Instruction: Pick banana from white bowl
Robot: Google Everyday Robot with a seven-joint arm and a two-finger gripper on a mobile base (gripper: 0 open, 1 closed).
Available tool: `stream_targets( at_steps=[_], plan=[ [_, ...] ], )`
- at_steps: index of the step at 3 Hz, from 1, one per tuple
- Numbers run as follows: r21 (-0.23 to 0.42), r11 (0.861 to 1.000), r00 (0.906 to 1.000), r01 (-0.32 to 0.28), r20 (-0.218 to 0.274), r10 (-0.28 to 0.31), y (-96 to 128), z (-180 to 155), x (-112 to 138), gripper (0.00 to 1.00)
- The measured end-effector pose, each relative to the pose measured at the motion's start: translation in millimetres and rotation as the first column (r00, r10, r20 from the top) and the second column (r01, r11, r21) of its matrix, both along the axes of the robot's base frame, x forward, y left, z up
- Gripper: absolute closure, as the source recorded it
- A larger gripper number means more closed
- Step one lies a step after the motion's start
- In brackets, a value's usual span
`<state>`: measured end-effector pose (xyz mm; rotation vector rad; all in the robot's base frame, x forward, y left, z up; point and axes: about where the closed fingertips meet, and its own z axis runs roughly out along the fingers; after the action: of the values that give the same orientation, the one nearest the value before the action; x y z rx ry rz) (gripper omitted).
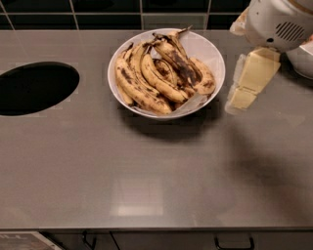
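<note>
The white bowl (215, 54) stands at the back middle of the grey counter, lined with thin white paper. It holds several overripe bananas (164, 78), yellow with dark brown-black spots, lying side by side with their dark stems pointing to the back. My gripper (240, 99) hangs from the white arm housing (276, 22) at the upper right. It is cream-coloured, points down and left, and sits just right of the bowl's rim, above the counter. It touches neither the bowl nor a banana and holds nothing that I can see.
A round black opening (35, 88) is cut into the counter at the left. A dark tiled wall (98, 9) runs along the back. Part of another white bowl (302, 59) shows at the right edge behind the arm. Drawer handles (234, 242) sit below the counter's front edge.
</note>
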<state>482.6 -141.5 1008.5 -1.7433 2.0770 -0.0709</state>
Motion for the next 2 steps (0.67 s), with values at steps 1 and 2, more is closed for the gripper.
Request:
stream_targets(
  at_steps=[1, 2],
  plan=[
    [0.073, 0.997, 0.9999, -0.007, -0.009, 0.008, 32, -4, 11, 0.00],
    [0.140, 0.990, 0.9996, -0.026, -0.010, 0.028, 61, -8, 23, 0.00]
  ],
)
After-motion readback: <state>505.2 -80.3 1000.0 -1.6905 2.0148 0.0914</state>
